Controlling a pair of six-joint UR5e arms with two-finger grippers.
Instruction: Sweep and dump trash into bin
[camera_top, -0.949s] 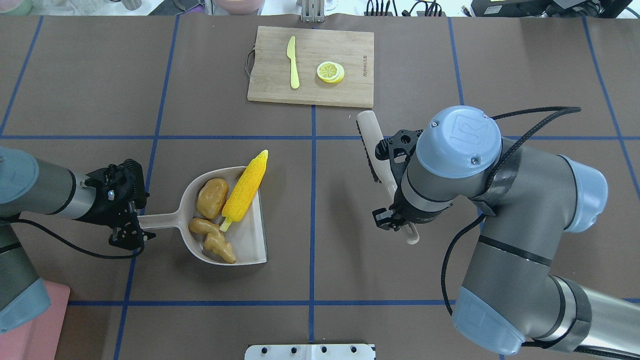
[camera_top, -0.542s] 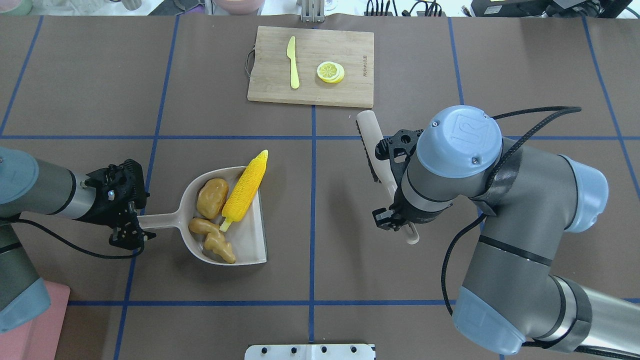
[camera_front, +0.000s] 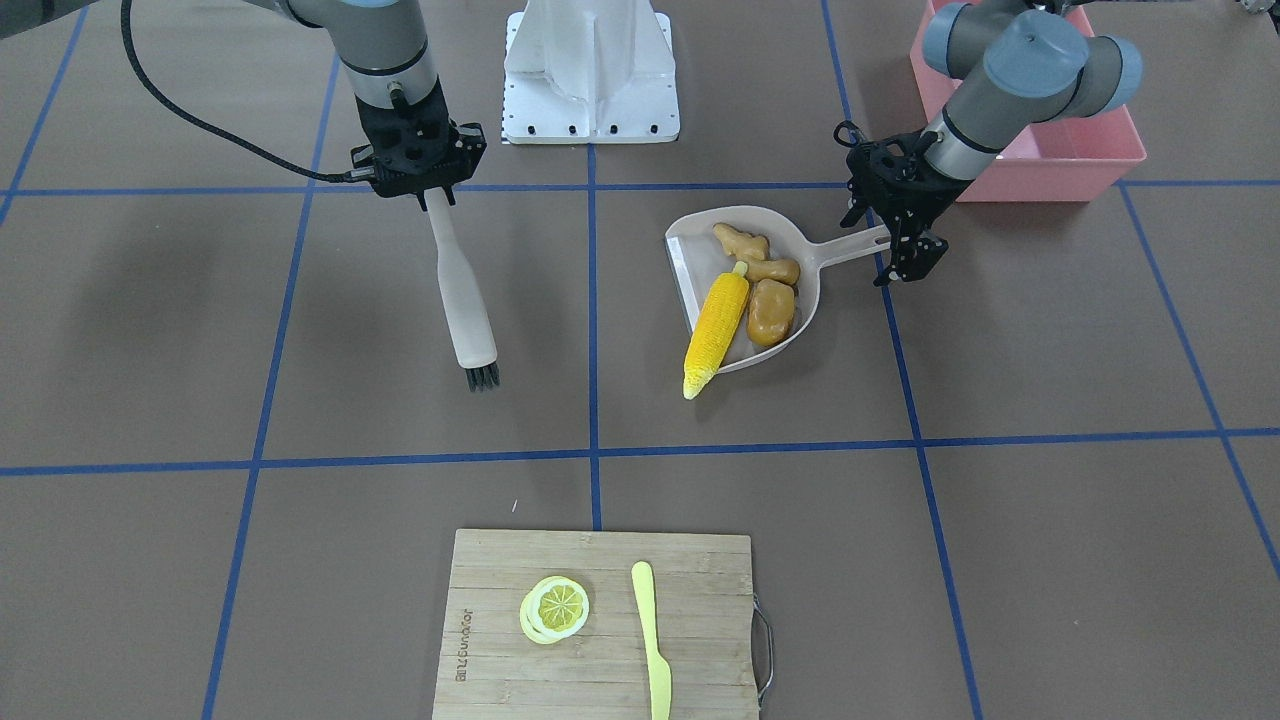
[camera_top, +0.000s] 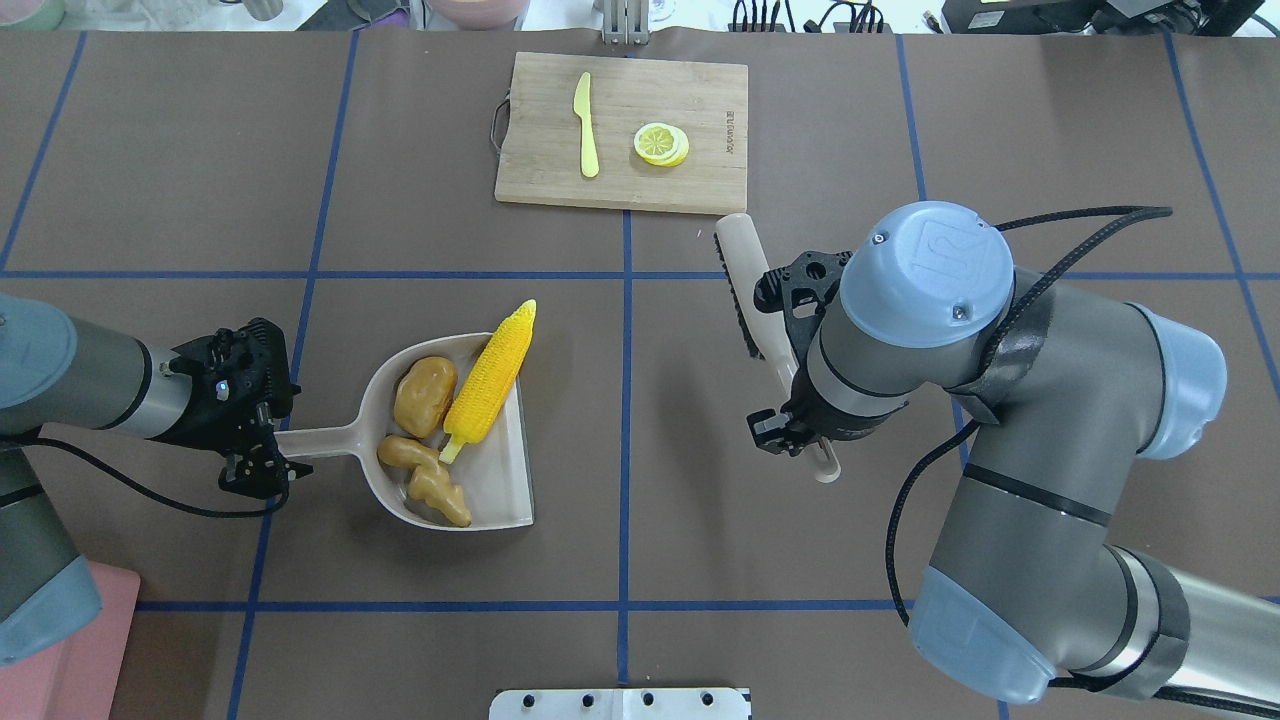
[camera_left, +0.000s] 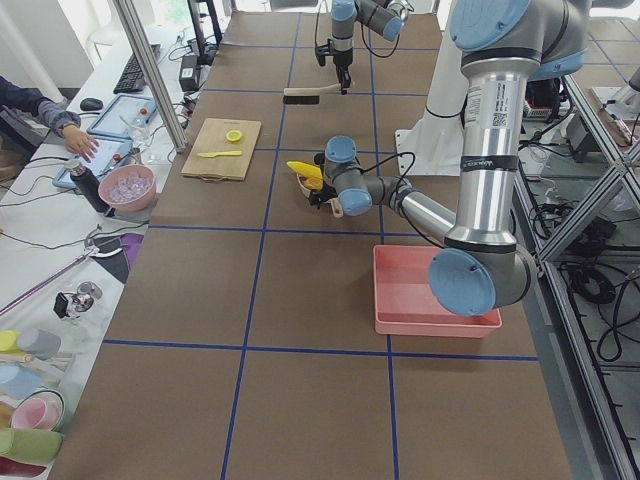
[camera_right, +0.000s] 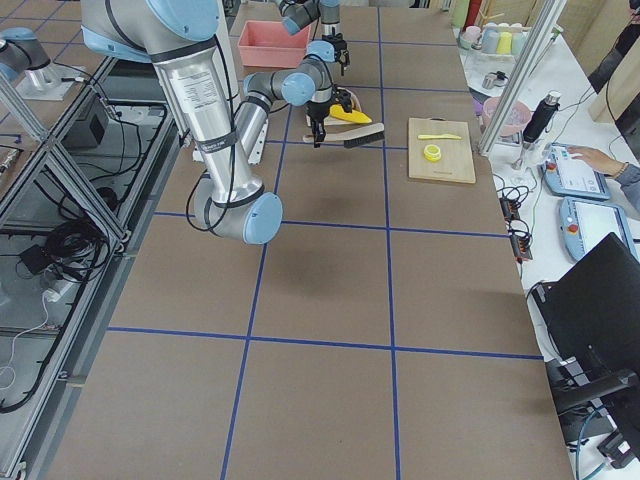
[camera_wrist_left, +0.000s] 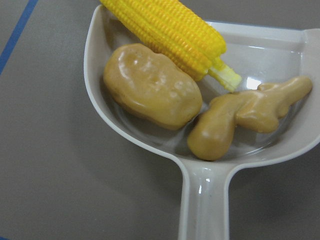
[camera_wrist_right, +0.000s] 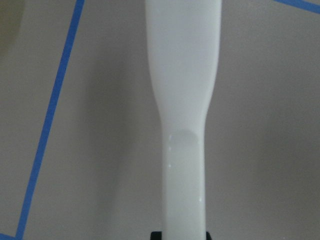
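The beige dustpan lies on the table and holds the trash: the yellow corn cob, the orange-brown potato lump and the tan ginger root. The corn's tip sticks out over the pan's far edge. My left gripper is open around the dustpan's handle. The left wrist view shows all three foods in the pan. My right gripper is shut on the handle of a white brush, right of the pan, with its bristles pointing down. The pink bin stands behind my left arm.
A bamboo cutting board at the far middle carries a pale yellow plastic knife and lemon slices. The white robot base plate sits at the near edge. Only a corner of the bin shows in the overhead view.
My right arm has shifted slightly away from me and to the right, carrying the brush with it. The left arm, the dustpan and the trash have not moved.
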